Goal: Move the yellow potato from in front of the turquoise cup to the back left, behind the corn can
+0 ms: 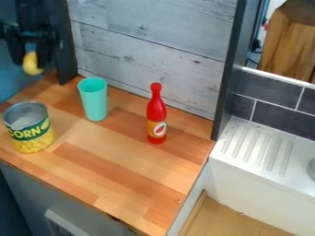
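Gripper [31,55], black and two-fingered, is clamped on a small, rounded yellow object [32,64] at upper left, which likely needs a steady hold and a high path clear of the tall, teal plastic cup [95,102] before gentle lowering.

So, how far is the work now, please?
The corn can, turquoise cup and red bottle already stand upright on the wooden counter. In hand: the gripper holds a yellow object at upper left. Probably left: setting it down.
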`<action>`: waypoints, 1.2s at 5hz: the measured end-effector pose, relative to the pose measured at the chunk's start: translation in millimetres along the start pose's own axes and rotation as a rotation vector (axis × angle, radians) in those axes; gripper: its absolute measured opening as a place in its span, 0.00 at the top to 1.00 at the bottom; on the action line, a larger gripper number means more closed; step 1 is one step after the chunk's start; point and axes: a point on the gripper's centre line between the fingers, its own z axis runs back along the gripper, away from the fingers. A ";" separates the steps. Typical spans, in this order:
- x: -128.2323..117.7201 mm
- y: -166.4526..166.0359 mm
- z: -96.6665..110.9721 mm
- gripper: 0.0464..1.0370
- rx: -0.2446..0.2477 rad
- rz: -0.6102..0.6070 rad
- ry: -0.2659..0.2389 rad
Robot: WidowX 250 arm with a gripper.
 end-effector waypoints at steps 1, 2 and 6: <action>12.9 3.8 -23.1 0.36 0.049 -0.018 0.027; 26.0 -7.4 -38.2 0.36 0.066 -0.056 0.006; 29.9 -17.2 -75.6 0.30 0.057 -0.024 0.032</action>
